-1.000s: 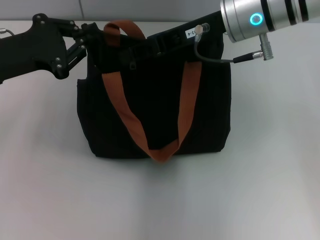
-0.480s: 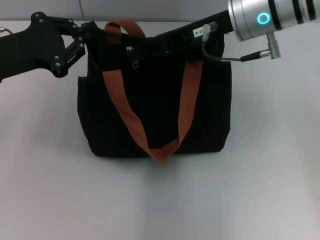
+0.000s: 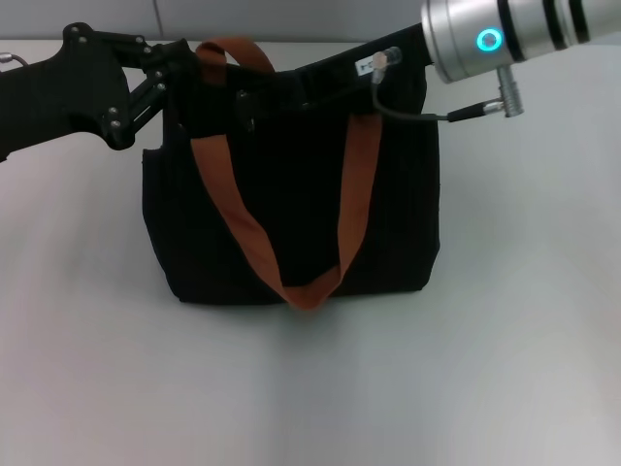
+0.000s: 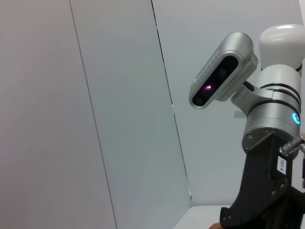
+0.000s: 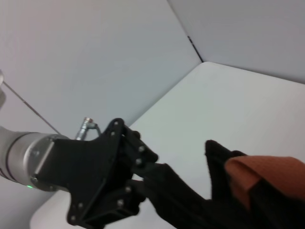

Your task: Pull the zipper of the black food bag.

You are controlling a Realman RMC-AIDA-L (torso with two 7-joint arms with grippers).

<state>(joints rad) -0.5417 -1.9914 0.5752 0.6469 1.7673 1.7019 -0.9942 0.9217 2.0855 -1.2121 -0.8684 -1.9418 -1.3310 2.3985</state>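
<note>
The black food bag (image 3: pixel 291 214) stands upright on the white table, with its orange-brown strap handles (image 3: pixel 233 218) looping down its front. My left gripper (image 3: pixel 180 76) is at the bag's top left corner, shut on the fabric there. The right wrist view shows the left gripper's fingers (image 5: pixel 143 177) pinching the black cloth beside an orange strap (image 5: pixel 257 176). My right gripper (image 3: pixel 252 99) lies along the bag's top edge, reaching in from the right. The zipper's metal pull shows faintly just under the right gripper's tip.
The white table (image 3: pixel 505 340) spreads in front of the bag and to both sides. A grey wall (image 3: pixel 291 19) stands close behind it. A cable (image 3: pixel 427 116) loops off the right wrist above the bag. The left wrist view shows the right arm's housing (image 4: pixel 271 191).
The right gripper has slid left along the bag's top edge. The whole bag has shifted slightly left. The left gripper stays on its corner.
</note>
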